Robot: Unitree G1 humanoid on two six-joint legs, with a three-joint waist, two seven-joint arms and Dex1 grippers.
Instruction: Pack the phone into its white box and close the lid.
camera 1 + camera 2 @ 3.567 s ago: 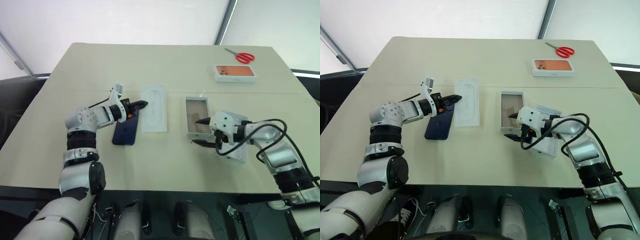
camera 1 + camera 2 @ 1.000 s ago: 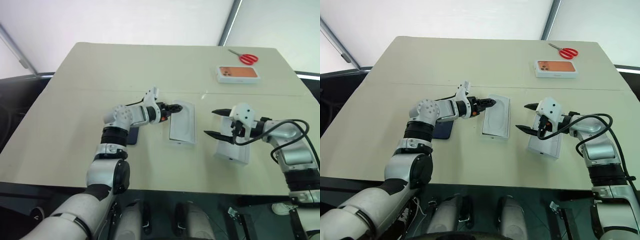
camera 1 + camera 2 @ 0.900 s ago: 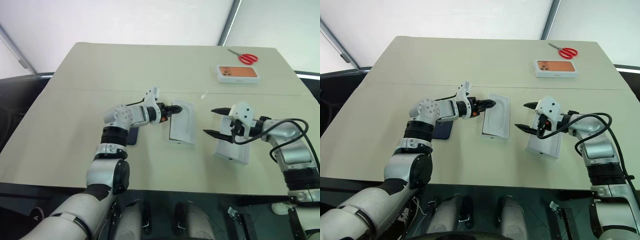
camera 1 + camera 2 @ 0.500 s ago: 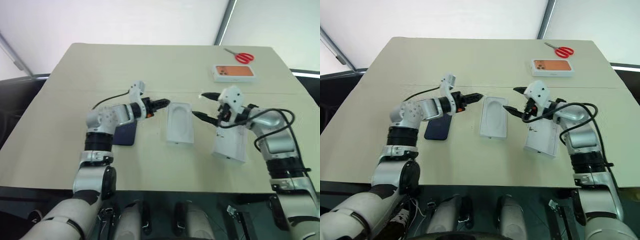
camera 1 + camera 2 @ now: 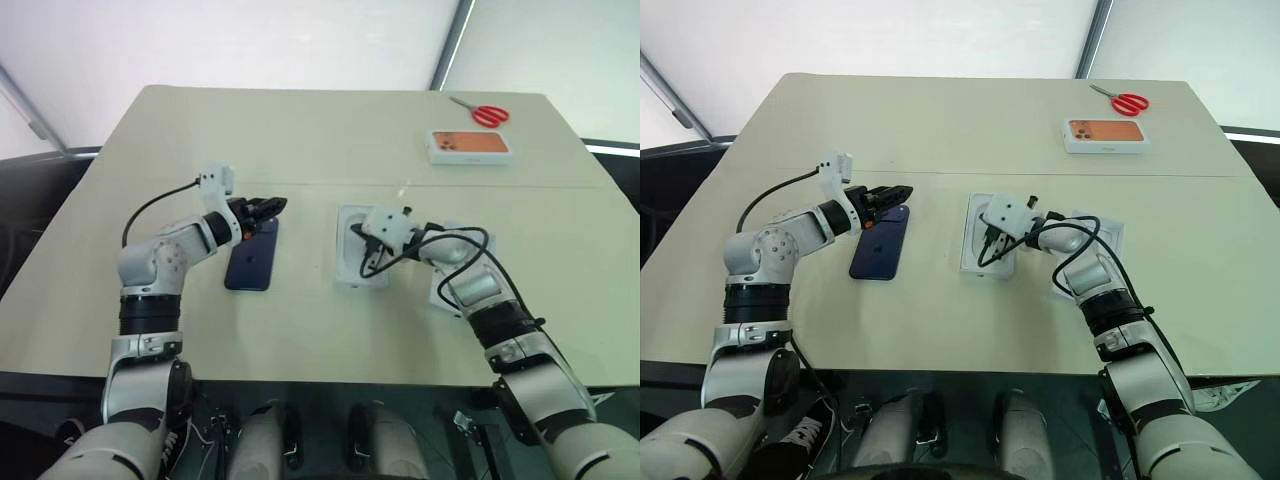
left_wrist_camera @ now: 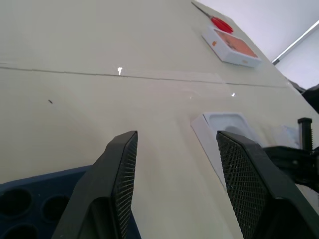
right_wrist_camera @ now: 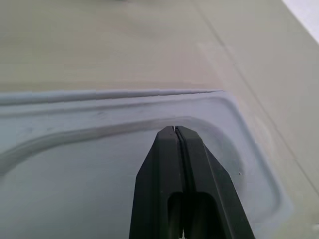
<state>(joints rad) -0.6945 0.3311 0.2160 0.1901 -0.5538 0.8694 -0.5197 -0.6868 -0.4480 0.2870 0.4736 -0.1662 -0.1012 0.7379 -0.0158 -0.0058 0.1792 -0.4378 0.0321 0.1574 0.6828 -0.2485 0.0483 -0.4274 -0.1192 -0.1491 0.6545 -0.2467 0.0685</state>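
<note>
Surface first: a broad beige tabletop (image 5: 320, 140) fills the middle of the frame and carries everything. At centre lies a thin white moulded insert with a rounded recess (image 5: 352, 228); it seems to cover the white box, which I cannot make out beneath it. The insert probably sits there as packing, and in my judgement it stays there and the phone goes in on top of it. Just right of it a plain white cardboard lid (image 5: 455, 290) rests flat, largely hidden behind the right forearm. Left of centre the slim dark navy-blue smartphone (image 5: 252, 260) lies flat, well apart from the insert and not yet packed. Toward the upper right sits a white box with an orange phone picture (image 5: 470, 146), with red-handled scissors (image 5: 482, 113) beyond it; both look set aside. The left tool (image 5: 262, 207) hovers over the phone's far end, its fingers apart and holding nothing, apparently lined up for a pick. The right tool (image 7: 175, 130) is pressed fully closed, empty, its tip low over the insert's recess, perhaps to prod it.
</note>
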